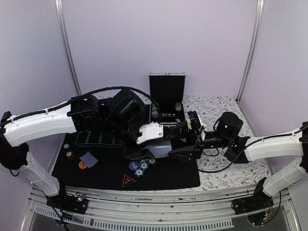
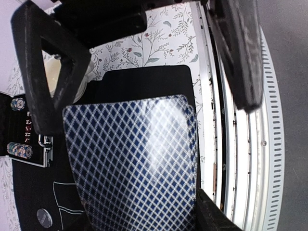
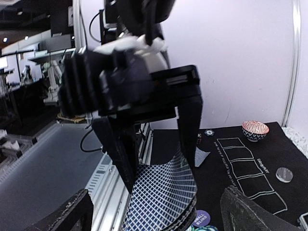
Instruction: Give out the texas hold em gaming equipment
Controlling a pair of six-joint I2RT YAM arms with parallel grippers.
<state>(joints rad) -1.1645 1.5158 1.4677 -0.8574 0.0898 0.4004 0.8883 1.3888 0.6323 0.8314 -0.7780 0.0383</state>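
Top external view: saw a deck of cards held up over the black mat in the middle of the surface; pinched between the left fingers, one finger on each side; bent the cards a little. Saw the right fingers spread wide, just beside the deck, holding nothing. Saw one card lying alone on the mat near an orange button; saw a purple button and a few poker chips close together on the mat, just in front of the deck; saw the open chip case at the back.

Looked like the middle of dealing, with most cards not yet handed out. Could go wrong in a few ways from here; might grab two or three cards at once with the right fingers, because of thin, smooth cards packed tight together; might knock the whole deck loose with a bump from the side, because of a hold by only two thin fingers; might spill cards down onto the chips and buttons and push them out of place. Needed a slow, soft reach for just the top card.
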